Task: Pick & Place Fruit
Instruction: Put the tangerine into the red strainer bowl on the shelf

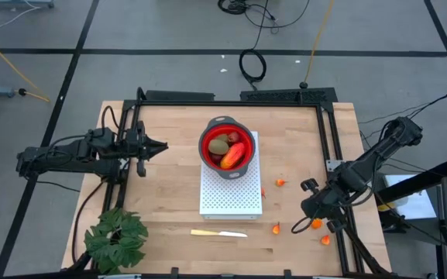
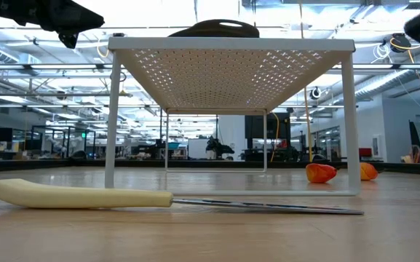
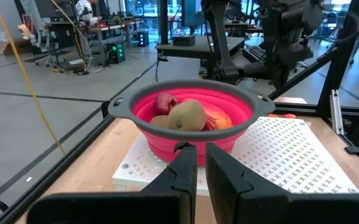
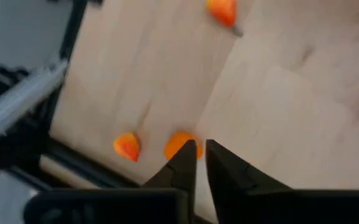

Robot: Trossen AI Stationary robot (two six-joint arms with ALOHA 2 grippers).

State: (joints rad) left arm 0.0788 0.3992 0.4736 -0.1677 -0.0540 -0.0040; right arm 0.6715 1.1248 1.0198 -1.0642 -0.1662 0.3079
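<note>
Right gripper (image 4: pixel 196 149), fingers nearly together, well above near-right table edge, tips still well above an orange bit (image 4: pixel 178 144); grip unclear. Second bit (image 4: pixel 127 147) just beside, others scattered. Left gripper (image 3: pixel 196 163) closed, empty, waiting left of red bowl (image 1: pixel 225 146), already holding larger fruit on white rack (image 1: pixel 230 198).

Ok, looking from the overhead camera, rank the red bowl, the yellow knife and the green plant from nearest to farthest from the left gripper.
From the left gripper, at the table's left side:
1. Red bowl, on the white rack at the table's middle, straight ahead of the fingertips.
2. Yellow knife, lying near the front edge.
3. Green plant, at the front left corner; nearly as close as the knife, so this order is uncertain.
</note>
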